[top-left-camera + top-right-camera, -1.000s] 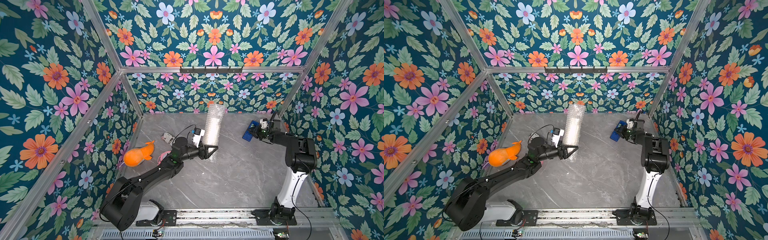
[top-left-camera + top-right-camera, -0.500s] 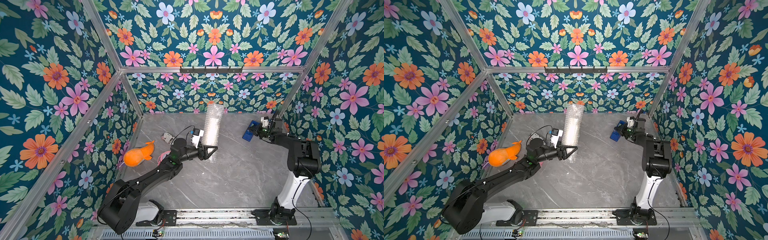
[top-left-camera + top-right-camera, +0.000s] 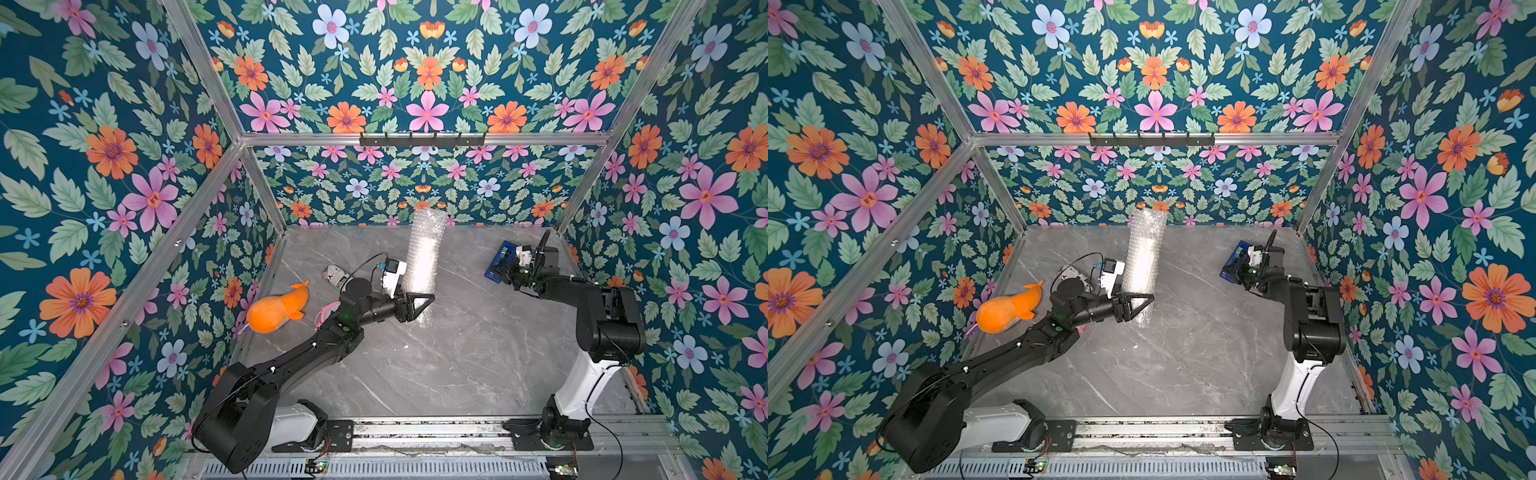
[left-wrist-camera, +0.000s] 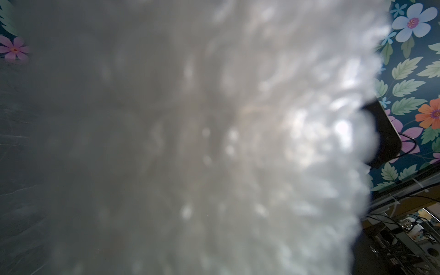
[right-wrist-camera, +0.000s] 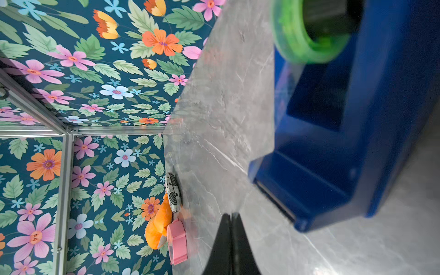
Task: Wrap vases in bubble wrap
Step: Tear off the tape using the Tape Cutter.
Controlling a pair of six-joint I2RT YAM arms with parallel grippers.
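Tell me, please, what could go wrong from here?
The bubble wrap stands tall and tilted, pinched well above the table by the left hand; it may topple or unroll.
It fills the left wrist view, so that camera cannot guide the wrapping.
The right hand is shut beside the blue tape dispenser, no tape visible in it; it may hold no tape end.

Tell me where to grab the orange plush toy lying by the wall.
The orange plush toy lies flat, fat round body toward the front, tapering toward a thin tail at the back. Probably pinch that taper from above, jaws across it.
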